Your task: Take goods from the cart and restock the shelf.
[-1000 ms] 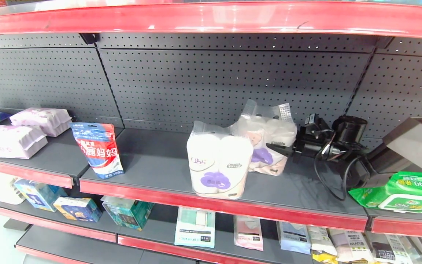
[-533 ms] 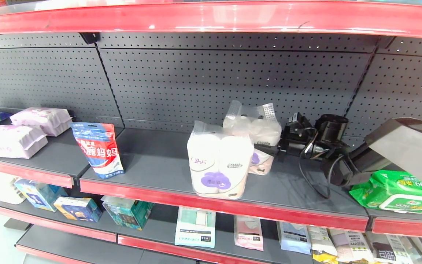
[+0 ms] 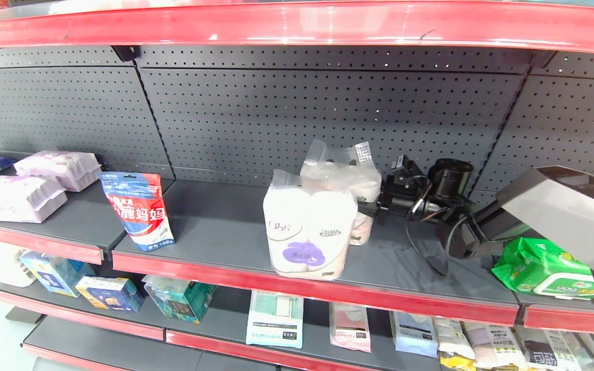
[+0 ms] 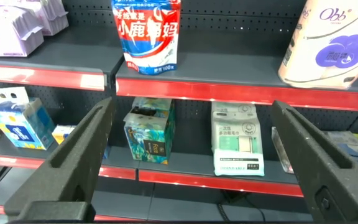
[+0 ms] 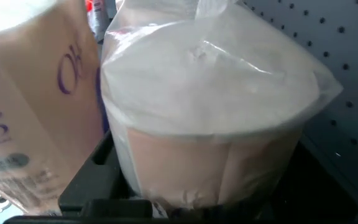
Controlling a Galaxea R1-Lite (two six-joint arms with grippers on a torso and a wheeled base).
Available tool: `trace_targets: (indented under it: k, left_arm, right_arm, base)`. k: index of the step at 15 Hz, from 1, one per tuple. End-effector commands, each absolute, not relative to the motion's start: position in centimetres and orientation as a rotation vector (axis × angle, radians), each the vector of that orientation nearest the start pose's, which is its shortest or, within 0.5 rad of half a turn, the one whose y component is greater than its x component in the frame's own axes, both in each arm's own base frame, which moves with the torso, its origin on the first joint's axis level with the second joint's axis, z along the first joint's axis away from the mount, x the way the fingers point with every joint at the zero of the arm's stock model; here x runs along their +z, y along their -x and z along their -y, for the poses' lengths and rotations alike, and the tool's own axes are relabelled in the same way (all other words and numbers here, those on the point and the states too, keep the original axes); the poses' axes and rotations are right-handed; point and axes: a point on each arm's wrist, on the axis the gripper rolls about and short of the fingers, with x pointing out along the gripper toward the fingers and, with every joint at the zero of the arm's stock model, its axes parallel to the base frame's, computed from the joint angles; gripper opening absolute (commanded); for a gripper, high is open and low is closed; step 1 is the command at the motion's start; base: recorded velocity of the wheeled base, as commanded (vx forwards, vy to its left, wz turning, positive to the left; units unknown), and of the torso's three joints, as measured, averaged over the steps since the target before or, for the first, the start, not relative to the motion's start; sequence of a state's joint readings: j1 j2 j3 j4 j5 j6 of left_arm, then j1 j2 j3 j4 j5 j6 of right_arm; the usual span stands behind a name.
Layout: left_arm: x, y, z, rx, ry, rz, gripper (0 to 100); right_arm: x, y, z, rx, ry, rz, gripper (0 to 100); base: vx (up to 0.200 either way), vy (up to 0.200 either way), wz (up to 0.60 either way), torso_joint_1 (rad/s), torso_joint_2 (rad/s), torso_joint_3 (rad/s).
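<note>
A white toilet-roll pack with a purple print [image 3: 309, 226] stands at the front of the grey middle shelf [image 3: 214, 226]. Right behind it, a second clear-wrapped roll pack [image 3: 341, 172] is in my right gripper [image 3: 372, 203], which is shut on its right side. The right wrist view has the held pack [image 5: 210, 124] close up between the dark fingers [image 5: 95, 180], with the front pack [image 5: 36, 112] beside it. Whether the held pack touches the shelf is hidden. My left gripper [image 4: 191, 162] is open and holds nothing, low in front of the shelves below.
A red-and-blue pouch [image 3: 139, 208] stands left of the rolls, with bare shelf between them. Pale purple packs [image 3: 13, 198] lie further left, and a green wipes pack [image 3: 544, 268] lies at the right. The lower shelves hold boxes [image 4: 149, 130] and packets [image 4: 238, 140]. A red shelf lip [image 3: 297, 23] runs overhead.
My right arm has carried the held roll pack leftward along the shelf, from beside the front pack to behind it. The other goods have stayed put.
</note>
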State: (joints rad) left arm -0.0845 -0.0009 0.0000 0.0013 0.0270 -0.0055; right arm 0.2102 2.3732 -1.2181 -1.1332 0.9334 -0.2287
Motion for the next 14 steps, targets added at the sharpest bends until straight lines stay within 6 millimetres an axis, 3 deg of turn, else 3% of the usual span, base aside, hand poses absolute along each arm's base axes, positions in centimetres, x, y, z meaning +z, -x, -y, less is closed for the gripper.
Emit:
trace_targets:
  k: [1, 7, 11, 14]
  left_arm:
    - [7.5, 2.3, -0.3, -0.057, 0.006, -0.002, 100]
    - [7.5, 2.3, -0.3, -0.057, 0.006, -0.002, 100]
    - [7.5, 2.3, -0.3, -0.057, 0.006, -0.002, 100]
    - [7.5, 2.3, -0.3, -0.057, 0.006, -0.002, 100]
  right_arm:
    - [7.7, -43.4, -11.7, 1.155, 0.194, 0.112, 0]
    - [7.6, -43.1, -12.8, 1.177, 0.192, 0.112, 0]
    - [7.6, -43.5, -11.4, 1.138, 0.2, 0.111, 0]
    - [7.6, -43.4, -11.5, 1.139, 0.21, 0.117, 0]
  base:
    - [0.0, 0.0, 0.0, 0.0, 0.0, 0.0]
    - [0.0, 0.0, 0.0, 0.0, 0.0, 0.0]
    - [0.0, 0.0, 0.0, 0.0, 0.0, 0.0]
    - [0.0, 0.0, 0.0, 0.0, 0.0, 0.0]
